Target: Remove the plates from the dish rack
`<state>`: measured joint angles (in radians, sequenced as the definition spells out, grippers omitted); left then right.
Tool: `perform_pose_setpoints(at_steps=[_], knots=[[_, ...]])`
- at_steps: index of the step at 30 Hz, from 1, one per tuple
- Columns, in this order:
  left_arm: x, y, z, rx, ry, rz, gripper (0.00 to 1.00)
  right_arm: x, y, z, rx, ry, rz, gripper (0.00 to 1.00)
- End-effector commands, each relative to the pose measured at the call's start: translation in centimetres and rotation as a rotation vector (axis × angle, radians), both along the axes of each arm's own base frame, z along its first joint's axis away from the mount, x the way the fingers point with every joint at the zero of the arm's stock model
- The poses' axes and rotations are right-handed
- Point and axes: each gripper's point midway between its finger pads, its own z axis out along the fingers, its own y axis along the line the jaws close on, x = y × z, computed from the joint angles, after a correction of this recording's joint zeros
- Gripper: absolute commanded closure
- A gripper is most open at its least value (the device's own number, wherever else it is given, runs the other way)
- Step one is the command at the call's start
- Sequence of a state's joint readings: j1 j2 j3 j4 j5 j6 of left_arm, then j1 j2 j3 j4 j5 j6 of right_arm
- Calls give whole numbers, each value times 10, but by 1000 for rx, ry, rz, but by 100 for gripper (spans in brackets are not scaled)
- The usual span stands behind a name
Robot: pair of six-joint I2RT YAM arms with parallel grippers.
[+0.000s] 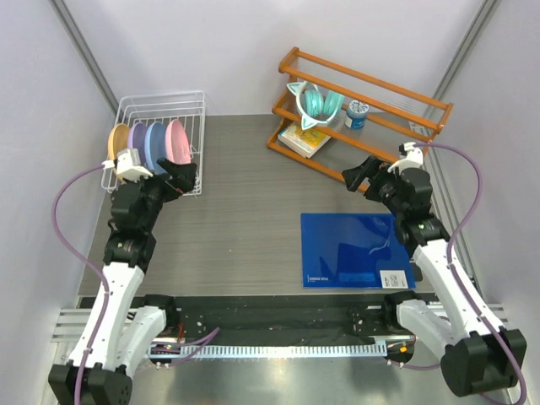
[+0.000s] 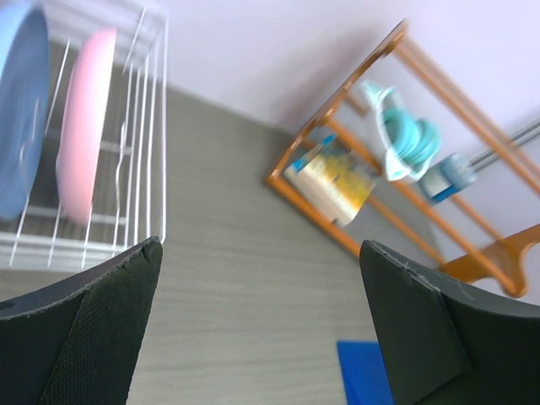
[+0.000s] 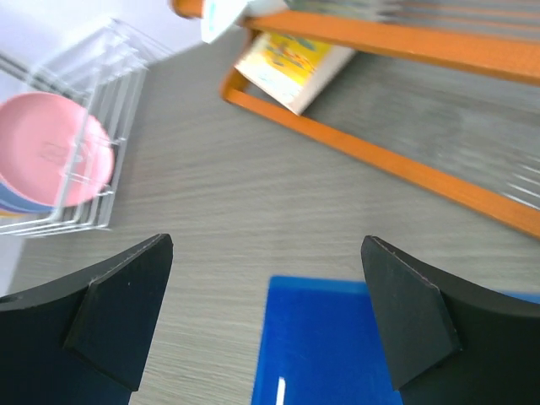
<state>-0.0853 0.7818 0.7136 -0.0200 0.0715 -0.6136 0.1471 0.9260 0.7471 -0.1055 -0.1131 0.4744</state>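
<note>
The white wire dish rack (image 1: 196,110) stands at the back left. Four plates stand on edge in it: yellow-orange (image 1: 117,140), lavender purple (image 1: 136,137), blue (image 1: 154,143) and pink (image 1: 177,142). My left gripper (image 1: 187,175) is open and empty, just in front of the rack's right end, near the pink plate. The left wrist view shows it (image 2: 260,253) open, with the pink plate (image 2: 84,126), blue plate (image 2: 21,110) and rack bars (image 2: 160,126) at upper left. My right gripper (image 1: 359,175) (image 3: 266,245) is open and empty, over the table far from the rack (image 3: 118,93).
An orange wooden shelf (image 1: 380,84) stands at the back right with teal headphones (image 1: 316,105), a book (image 1: 305,139) and a small jar (image 1: 357,114). A blue mat (image 1: 359,249) lies at the right front, also in the right wrist view (image 3: 337,346).
</note>
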Motion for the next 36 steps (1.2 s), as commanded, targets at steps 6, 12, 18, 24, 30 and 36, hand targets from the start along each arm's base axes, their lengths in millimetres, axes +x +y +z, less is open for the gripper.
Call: perform_pose_setpoints(at_steps=[6,12,18,24,30,36], knots=[[41,2,34,154,-98,-11,1,11,-2,3,-23,-40,-6,0],[101,32,14,292,-4,153,2,20,-12,-5,-90,-9,-44,0],[139,50,-8,459,103,264,5,23,-15,-13,-112,8,-58,0],[153,55,-33,572,185,330,10,24,-16,-26,-119,37,-58,0],[157,65,-46,671,250,421,20,22,-17,-30,-129,43,-59,0],[154,71,-51,722,285,490,37,21,-17,-40,-132,63,-60,0]])
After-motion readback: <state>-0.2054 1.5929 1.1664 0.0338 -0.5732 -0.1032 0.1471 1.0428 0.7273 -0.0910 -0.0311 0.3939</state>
